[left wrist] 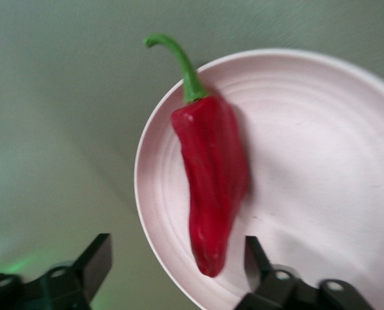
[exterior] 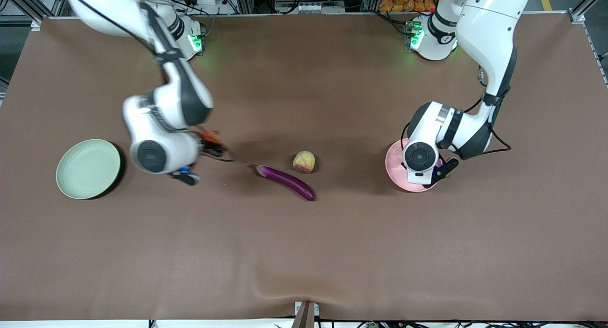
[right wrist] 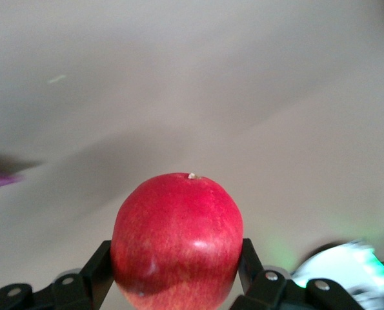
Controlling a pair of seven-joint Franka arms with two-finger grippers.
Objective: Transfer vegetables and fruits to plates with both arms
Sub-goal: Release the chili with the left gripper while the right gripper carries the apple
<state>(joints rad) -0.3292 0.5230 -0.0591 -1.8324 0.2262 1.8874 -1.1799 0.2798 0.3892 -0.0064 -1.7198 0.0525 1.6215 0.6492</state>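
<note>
Over the pink plate, left gripper spread wide above glossy red chili (green stem).
Right gripper clamps round red fruit; eggplant, peach, green plate on table.

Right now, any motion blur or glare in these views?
Front view: the right arm is smeared by motion blur; the eggplant and peach are sharp, with soft shadows. Left wrist view: the chili pepper on the pink plate is slightly soft. Right wrist view: a glare spot on the red fruit; the background is streaked.
</note>
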